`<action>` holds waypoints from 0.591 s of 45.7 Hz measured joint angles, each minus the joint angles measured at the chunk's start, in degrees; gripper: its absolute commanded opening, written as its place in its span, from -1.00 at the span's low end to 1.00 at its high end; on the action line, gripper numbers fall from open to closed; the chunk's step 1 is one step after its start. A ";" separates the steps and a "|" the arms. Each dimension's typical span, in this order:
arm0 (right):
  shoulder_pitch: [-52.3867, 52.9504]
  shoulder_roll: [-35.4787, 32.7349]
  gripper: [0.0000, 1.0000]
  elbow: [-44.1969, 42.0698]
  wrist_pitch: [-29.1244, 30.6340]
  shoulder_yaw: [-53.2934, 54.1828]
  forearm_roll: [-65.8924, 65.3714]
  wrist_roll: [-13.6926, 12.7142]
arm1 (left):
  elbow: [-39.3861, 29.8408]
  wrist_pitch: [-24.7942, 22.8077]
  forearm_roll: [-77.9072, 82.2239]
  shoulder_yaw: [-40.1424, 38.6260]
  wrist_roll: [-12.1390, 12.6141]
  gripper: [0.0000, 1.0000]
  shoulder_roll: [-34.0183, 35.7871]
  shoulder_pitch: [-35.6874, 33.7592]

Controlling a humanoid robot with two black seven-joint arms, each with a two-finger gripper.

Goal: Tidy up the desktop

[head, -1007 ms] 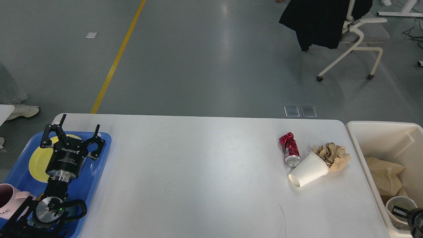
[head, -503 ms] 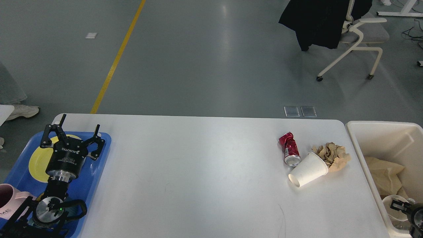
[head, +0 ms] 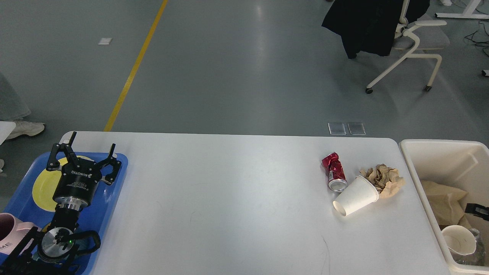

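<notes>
Where desktop spreads: one can; one cup.

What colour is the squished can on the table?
The crushed can is shiny red with a silver top, seen best in the head view, lying on the white desktop.

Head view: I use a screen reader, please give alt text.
A white desktop holds a crushed red can, tipped paper cup and crumpled brown paper near a cream bin; the left tool hangs open over a blue tray.
</notes>
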 measured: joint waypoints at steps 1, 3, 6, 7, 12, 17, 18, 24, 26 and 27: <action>2.52 -0.94 1.00 2.18 1.08 -0.52 -1.14 -0.32 | 0.00 0.00 0.00 0.00 0.00 0.93 0.00 0.00; 8.53 -2.92 1.00 7.26 3.40 -1.98 -3.46 -1.00 | 0.00 0.00 -0.01 0.00 0.00 0.93 0.00 0.00; 16.98 -4.86 1.00 13.39 6.52 -4.94 -5.56 -1.78 | 0.00 0.00 0.00 0.00 0.07 0.93 0.00 0.00; 20.48 -5.28 1.00 15.66 7.96 -6.57 -6.06 -2.04 | 0.00 0.00 0.00 0.00 0.08 0.93 0.00 0.00; 36.22 -4.65 1.00 24.30 16.67 -14.87 -6.77 -2.75 | -0.03 0.00 0.00 0.00 0.09 0.93 -0.07 0.00; 48.36 -0.26 1.00 29.26 26.49 -20.34 -6.67 -2.89 | -0.06 -0.04 0.00 0.00 0.09 0.93 -0.09 0.00; 50.97 0.86 1.00 30.38 28.74 -21.20 -6.60 -2.89 | -0.06 -0.04 0.00 0.00 0.09 0.93 -0.10 0.00; 64.00 5.22 1.00 38.36 36.83 -23.36 -6.19 -2.93 | -0.06 -0.04 0.00 0.00 0.09 0.93 -0.10 0.00; 67.95 6.42 1.00 42.07 38.14 -23.56 -6.05 -2.91 | -0.06 -0.04 0.00 0.00 0.09 0.93 -0.10 0.00; 69.52 6.96 1.00 43.67 38.55 -23.59 -6.02 -2.90 | -0.06 -0.04 0.00 0.00 0.09 0.93 -0.10 0.00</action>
